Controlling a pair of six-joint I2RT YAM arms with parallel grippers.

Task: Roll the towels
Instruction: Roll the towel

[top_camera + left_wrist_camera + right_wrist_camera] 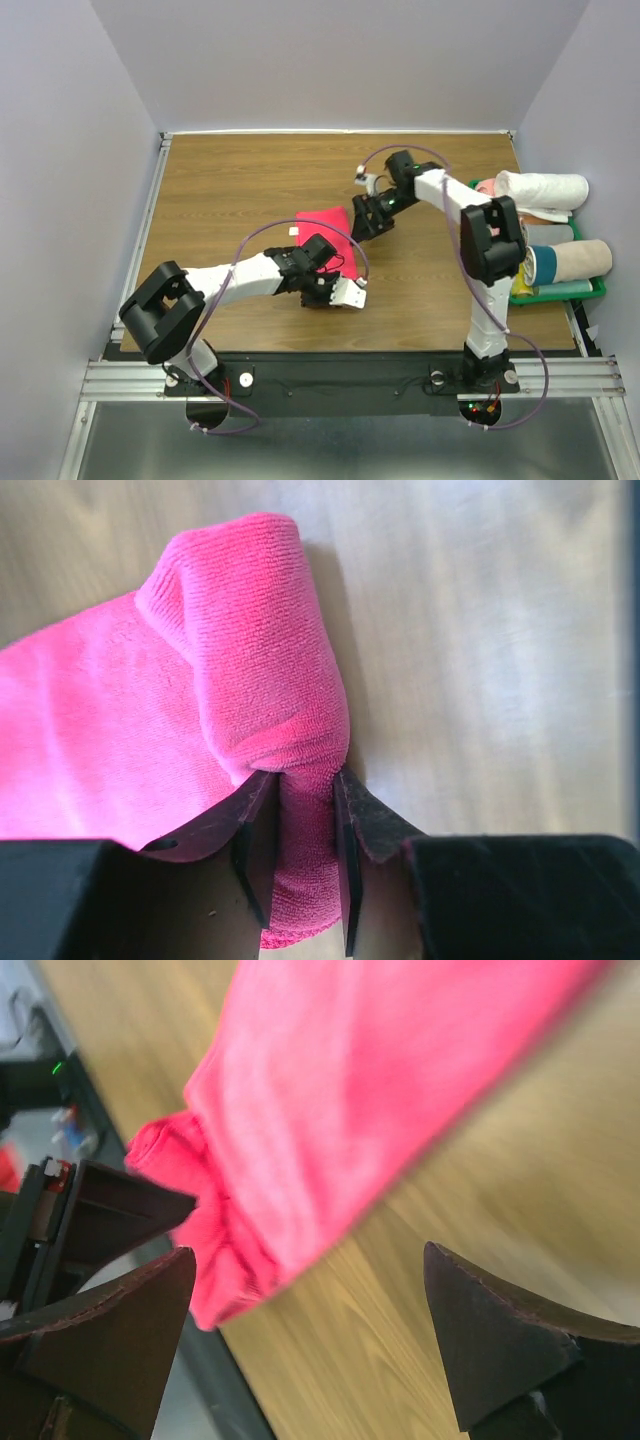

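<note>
On the table (230,180), the left tool (300,780) pinches the partly hidden towel (325,222).

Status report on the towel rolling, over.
Left gripper jaws pinched on folded edge of bright pink terry towel. Right gripper jaws open, gripping nothing. Green bin of rolled towels far right, no obstruction.

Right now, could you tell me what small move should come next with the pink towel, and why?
Probably close the right gripper on the towel: it stands wide open by the cloth, holding nothing, while the left gripper alone pinches a rolled fold, so rolling further likely needs a second hold.
</note>
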